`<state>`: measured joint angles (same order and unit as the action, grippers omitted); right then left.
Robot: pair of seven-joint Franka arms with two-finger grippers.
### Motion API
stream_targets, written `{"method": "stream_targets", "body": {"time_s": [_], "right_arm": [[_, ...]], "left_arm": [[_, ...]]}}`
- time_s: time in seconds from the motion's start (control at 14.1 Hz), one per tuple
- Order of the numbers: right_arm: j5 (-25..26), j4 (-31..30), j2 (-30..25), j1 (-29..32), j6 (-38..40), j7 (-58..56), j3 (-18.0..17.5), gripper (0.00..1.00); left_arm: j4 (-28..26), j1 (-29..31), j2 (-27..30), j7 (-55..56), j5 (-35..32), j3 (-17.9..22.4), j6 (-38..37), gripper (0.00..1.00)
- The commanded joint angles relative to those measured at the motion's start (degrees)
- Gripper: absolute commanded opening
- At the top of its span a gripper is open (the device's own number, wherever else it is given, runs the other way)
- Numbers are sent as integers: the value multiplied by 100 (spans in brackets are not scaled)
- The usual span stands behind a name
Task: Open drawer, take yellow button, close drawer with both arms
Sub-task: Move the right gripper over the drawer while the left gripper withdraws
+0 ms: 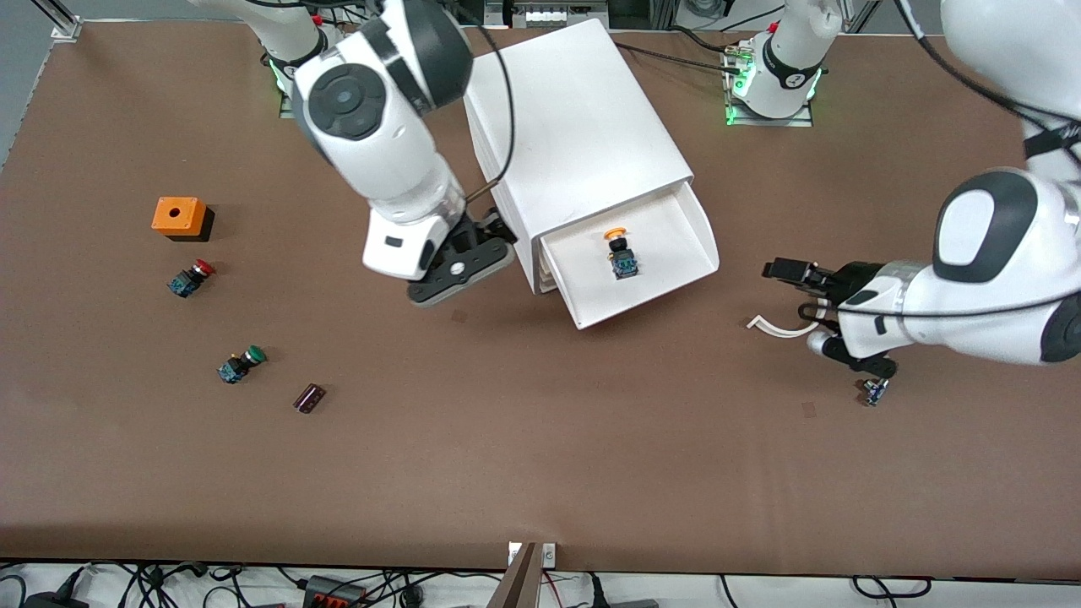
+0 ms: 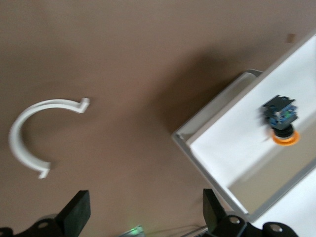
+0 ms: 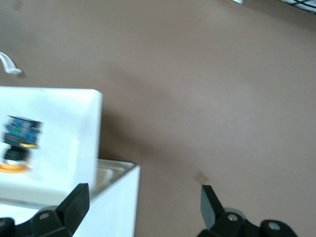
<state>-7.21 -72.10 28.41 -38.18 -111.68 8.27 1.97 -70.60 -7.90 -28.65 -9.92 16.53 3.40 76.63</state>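
Note:
The white cabinet (image 1: 574,127) stands mid-table with its top drawer (image 1: 667,236) pulled out. The orange-yellow capped button (image 1: 621,253) lies on its side in the drawer. My right gripper (image 1: 463,266) is open and empty, high beside the cabinet toward the right arm's end. Its wrist view shows the drawer wall (image 3: 89,128), the button (image 3: 17,143) and the cabinet corner (image 3: 118,207) at the left. My left gripper (image 1: 811,312) is open and empty over the table toward the left arm's end. Its wrist view shows the drawer (image 2: 222,148) and the button (image 2: 281,121).
A white curved plastic piece (image 1: 777,327) lies by the left gripper and shows in its wrist view (image 2: 16,140). A small blue part (image 1: 874,391) lies under the left hand. An orange box (image 1: 179,217), a red-capped button (image 1: 191,279), a green-capped button (image 1: 241,364) and a dark block (image 1: 309,398) lie toward the right arm's end.

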Motion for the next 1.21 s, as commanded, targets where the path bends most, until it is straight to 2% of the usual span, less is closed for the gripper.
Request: {"method": "stream_targets", "body": {"time_s": [0.0,0.14,0.28,0.64,0.85,1.0,1.14], "right_arm": [[-52,669,472,-338,-222,648,84,100],[-52,898,718,-496,-520,938,84,100],[-44,978,903,-707,-950,1368,93,100],[-26,1075,1316,-1111,-1655,1766,146,100],[464,1066,1457,-1384,-1744,1836,146,100],[527,1066,1536,-1498,-1744,2177,146,100],[772,1066,1589,-1552,-1717,2188,137,92]], "left_arm": [[710,-36,87,113,-702,72,-339,100],[1117,-10,87,165,-1307,99,-622,100],[1145,8,131,445,-1739,108,-614,100],[1145,43,166,904,-1741,117,-543,100],[1136,43,184,965,-1749,117,-561,100],[1136,43,184,1088,-1741,82,-561,100],[1136,43,184,1106,-1741,81,-561,100]]}}
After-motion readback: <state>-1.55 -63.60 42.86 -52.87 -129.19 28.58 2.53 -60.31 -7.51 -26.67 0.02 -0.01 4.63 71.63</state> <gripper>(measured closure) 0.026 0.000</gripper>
